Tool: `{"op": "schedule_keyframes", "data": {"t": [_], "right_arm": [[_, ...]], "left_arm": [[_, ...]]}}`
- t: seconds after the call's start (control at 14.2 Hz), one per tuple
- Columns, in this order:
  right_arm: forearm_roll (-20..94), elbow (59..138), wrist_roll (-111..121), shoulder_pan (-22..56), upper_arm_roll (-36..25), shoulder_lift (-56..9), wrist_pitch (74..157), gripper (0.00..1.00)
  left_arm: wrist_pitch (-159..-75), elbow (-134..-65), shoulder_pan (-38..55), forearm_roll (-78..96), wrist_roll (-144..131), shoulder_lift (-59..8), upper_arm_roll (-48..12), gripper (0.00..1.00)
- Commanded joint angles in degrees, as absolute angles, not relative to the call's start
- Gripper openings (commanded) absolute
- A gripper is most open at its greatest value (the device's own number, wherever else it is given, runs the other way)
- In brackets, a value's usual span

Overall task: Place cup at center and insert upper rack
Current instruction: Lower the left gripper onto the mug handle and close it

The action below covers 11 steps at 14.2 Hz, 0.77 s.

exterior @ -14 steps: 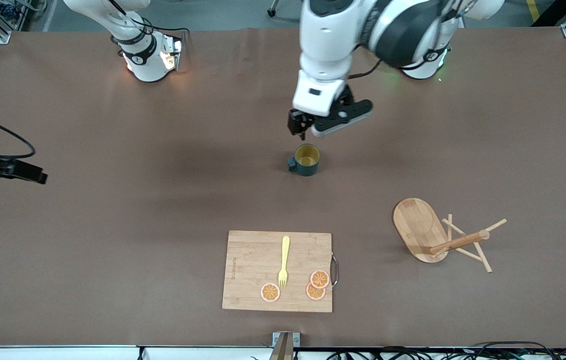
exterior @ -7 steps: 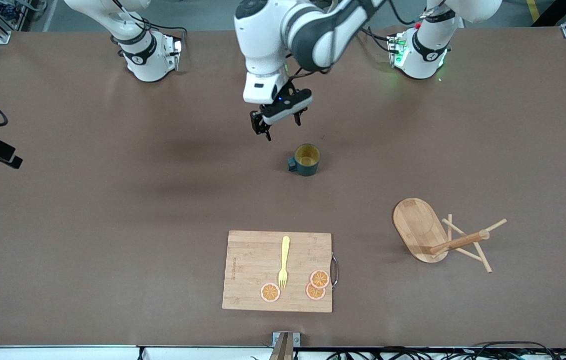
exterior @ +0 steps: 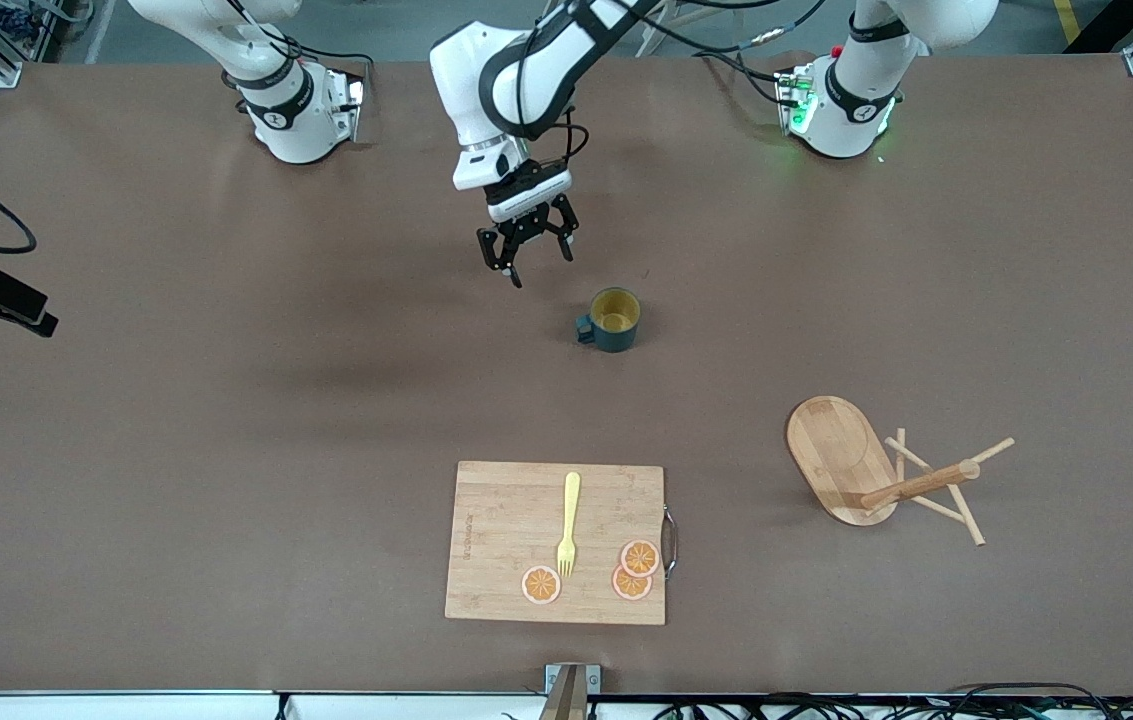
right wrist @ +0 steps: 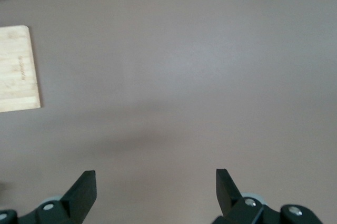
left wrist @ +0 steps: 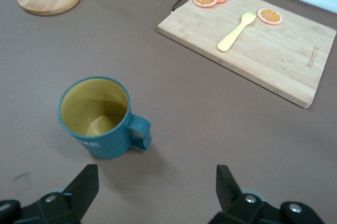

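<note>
The cup stands upright on the table near its middle, mouth up, with its handle pointing toward the right arm's end of the table. It is empty; the yellow inside is visible in the left wrist view.

The rack lies tipped over toward the left arm's end of the table, nearer to the front camera than the cup. Its oval base stands on edge, tilted. The post lies near level; its long axis runs from the base toward the left arm's end of the table. The pegs cross near the post's free end and rest on the table.

The left gripper hangs over bare table just beside the cup, toward the right arm's end, fingers spread wide and grasping nothing. Both fingers show apart in the wrist view.

The right gripper waits over bare table at the right arm's end, fingers spread and empty.

A cutting board lies near the front edge, carrying a fork and three orange slices.
</note>
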<state>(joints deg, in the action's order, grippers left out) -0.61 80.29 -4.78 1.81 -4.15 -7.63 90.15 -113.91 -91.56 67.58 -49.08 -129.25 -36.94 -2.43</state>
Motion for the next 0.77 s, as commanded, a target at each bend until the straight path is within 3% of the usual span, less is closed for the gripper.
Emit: {"op": "schedule_keyframes", "data": {"t": [0.0,0.7], "right_arm": [[-4.0,86.3,-4.2,4.0,-3.9,-2.6,91.4,1.0],[-4.1,86.9,-4.7,4.6,-3.9,-2.5,90.9,1.0]], "left_arm": [[-113.2,-90.6,68.5,-55.7,-135.1,-39.9,-1.9,0.98],[-110.7,-90.2,68.6,-65.3,-132.2,-46.8,-2.0,0.96]]}}
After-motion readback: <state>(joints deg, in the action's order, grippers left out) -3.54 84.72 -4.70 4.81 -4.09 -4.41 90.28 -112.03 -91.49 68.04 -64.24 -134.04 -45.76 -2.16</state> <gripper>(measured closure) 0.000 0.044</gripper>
